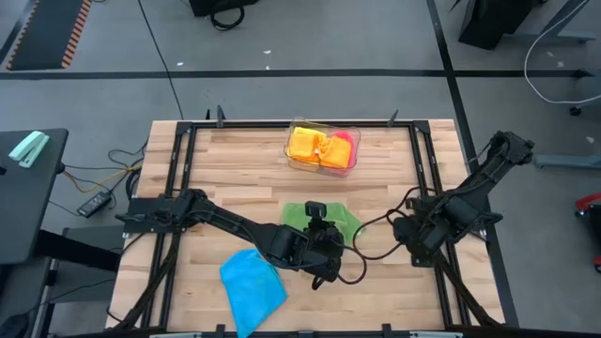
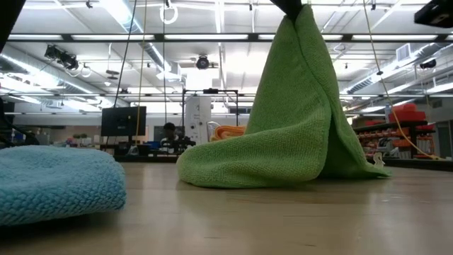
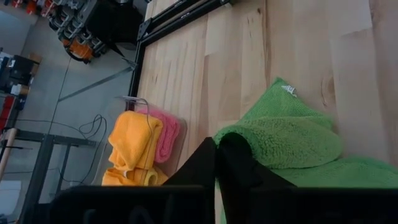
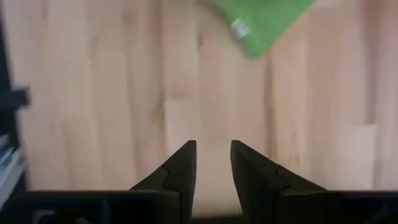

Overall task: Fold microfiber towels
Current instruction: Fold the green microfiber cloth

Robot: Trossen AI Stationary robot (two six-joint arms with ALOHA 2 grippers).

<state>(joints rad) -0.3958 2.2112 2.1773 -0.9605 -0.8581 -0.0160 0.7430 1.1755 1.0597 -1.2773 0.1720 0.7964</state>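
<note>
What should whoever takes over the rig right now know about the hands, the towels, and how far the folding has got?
Left hand: shut on the green towel, lifting one part into a peak mid-table; the rest lies on the wood.
Right hand: holds nothing, fingers slightly apart over bare table at the right side, with a corner of the green towel ahead of it.
Blue towel: lies near the front edge, left of centre.
Orange towels and pink towel: in the clear tray at the back.
Done: none visibly finished on the table.
Left: finish folding the green, then the blue.

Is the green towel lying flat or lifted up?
Lifted: the left gripper pinches the green towel into a tent, lower edge on the table.
</note>
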